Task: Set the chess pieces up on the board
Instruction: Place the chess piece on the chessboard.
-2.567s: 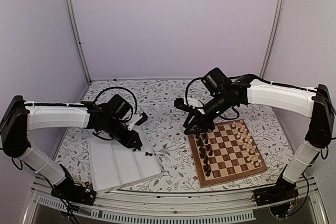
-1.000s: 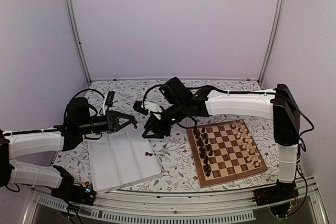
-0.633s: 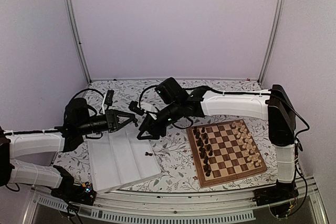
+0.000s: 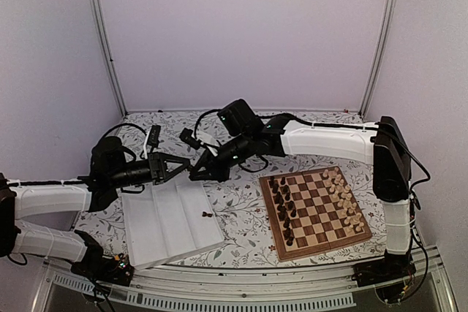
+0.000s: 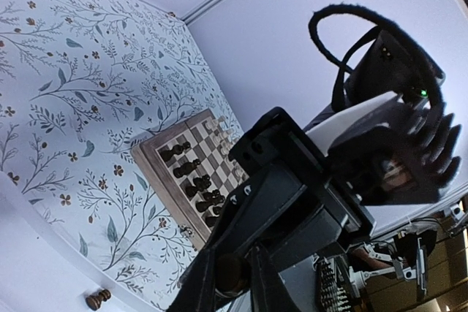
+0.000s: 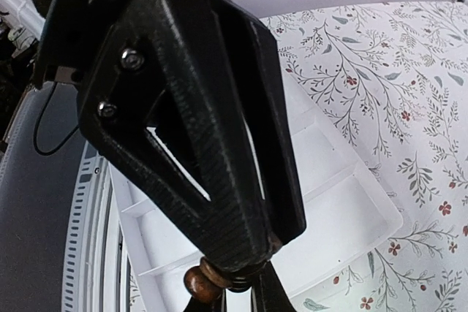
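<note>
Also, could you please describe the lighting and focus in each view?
Top external: soft, even light, no glare; pieces on the board tiny. Left wrist: tilted, edges bent, black parts of the right arm lack detail. Right wrist: a black finger fills the frame; white tray washed out.

We see a tabletop (image 4: 241,202) covered in a white floral print. Two things lie directly on it: a white ridged tray (image 4: 157,231) near left, and the checkered wooden board (image 4: 325,246) near right, well apart.

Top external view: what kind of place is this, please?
Probably a robot test booth: plain lilac walls, metal corner posts, and the left arm and right arm bolted to a front rail.
</note>
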